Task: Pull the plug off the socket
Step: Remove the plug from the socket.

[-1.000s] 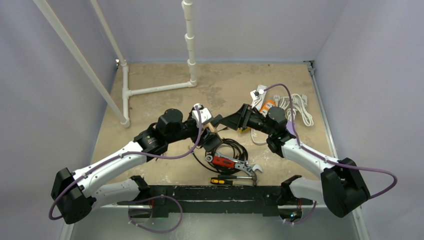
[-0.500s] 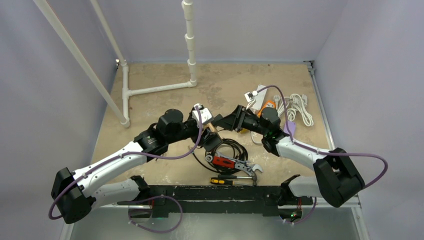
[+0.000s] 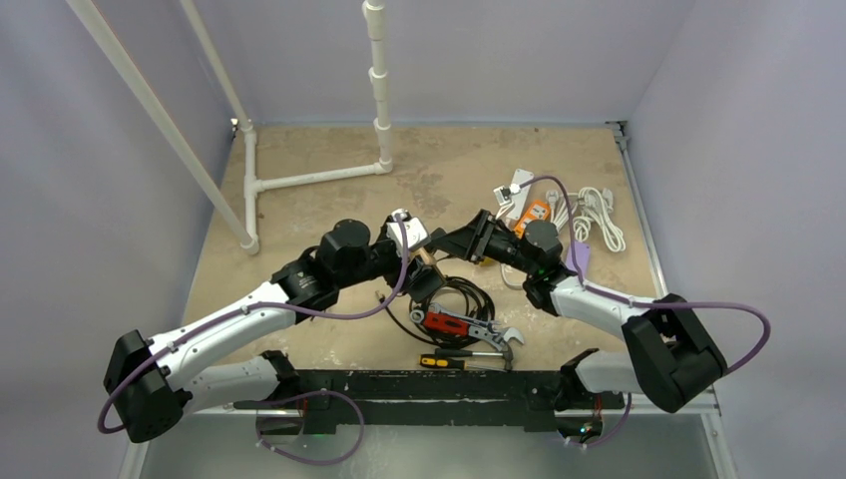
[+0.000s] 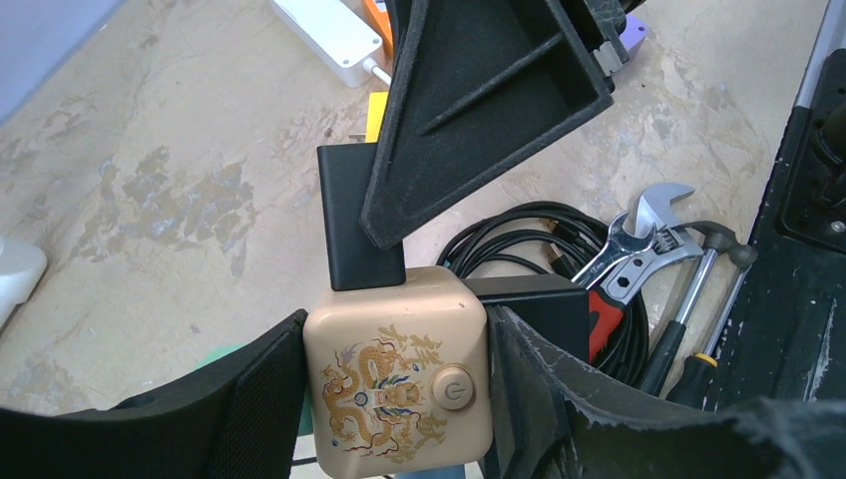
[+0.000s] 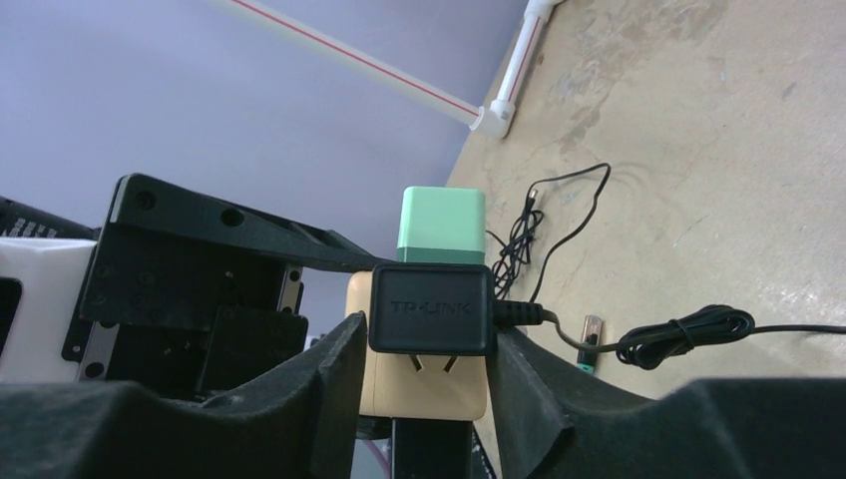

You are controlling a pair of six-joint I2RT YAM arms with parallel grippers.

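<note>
My left gripper [image 4: 397,344] is shut on the socket [image 4: 399,369], a beige cube with a dragon print and a power button, and holds it above the floor near the middle [image 3: 427,257]. The plug [image 5: 431,309], a black TP-LINK adapter with a thin cord, is seated in the cube's face [image 5: 424,384]. My right gripper [image 5: 429,339] has come in from the right [image 3: 454,244], and its fingers press against the plug's two sides. The left wrist view shows the plug [image 4: 354,220] partly covered by a right finger. A green block [image 5: 442,220] and another black plug [image 4: 534,304] sit in other faces.
Under the grippers lie a coiled black cable [image 3: 464,294], a red-handled adjustable wrench with another wrench [image 3: 464,327] and a screwdriver [image 3: 449,361]. A white power strip [image 3: 514,192] and white cords [image 3: 597,215] lie at the back right. White pipes [image 3: 309,180] stand at the back left.
My right gripper has stayed at the plug and its jaws have narrowed against the plug's sides. The left gripper keeps the socket in nearly the same place.
</note>
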